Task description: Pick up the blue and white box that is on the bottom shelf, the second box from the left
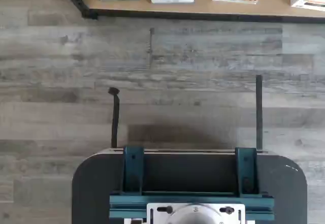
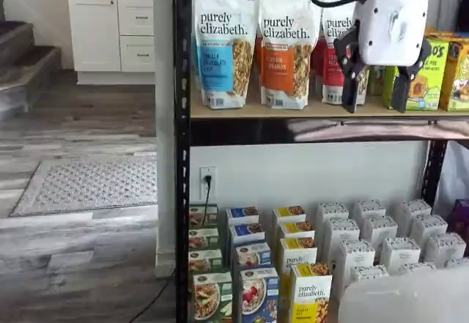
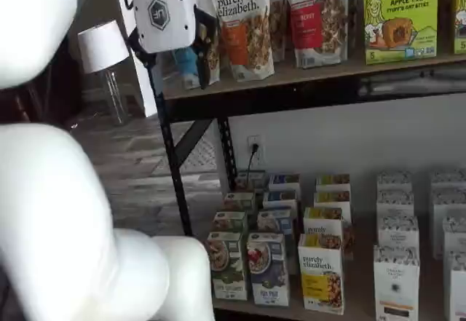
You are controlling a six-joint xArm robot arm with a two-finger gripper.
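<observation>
Gripper (image 2: 376, 108) hangs released, fingers apart, up by the upper shelf, well above the blue and white box (image 3: 267, 268).

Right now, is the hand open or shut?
Open: in a shelf view the hand hangs with a clear gap between its two black fingers, holding nothing.

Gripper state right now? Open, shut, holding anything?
Gripper: open, a plain gap between its two black fingers, holding nothing; it hangs up by the upper shelf, well above the blue and white box.
</observation>
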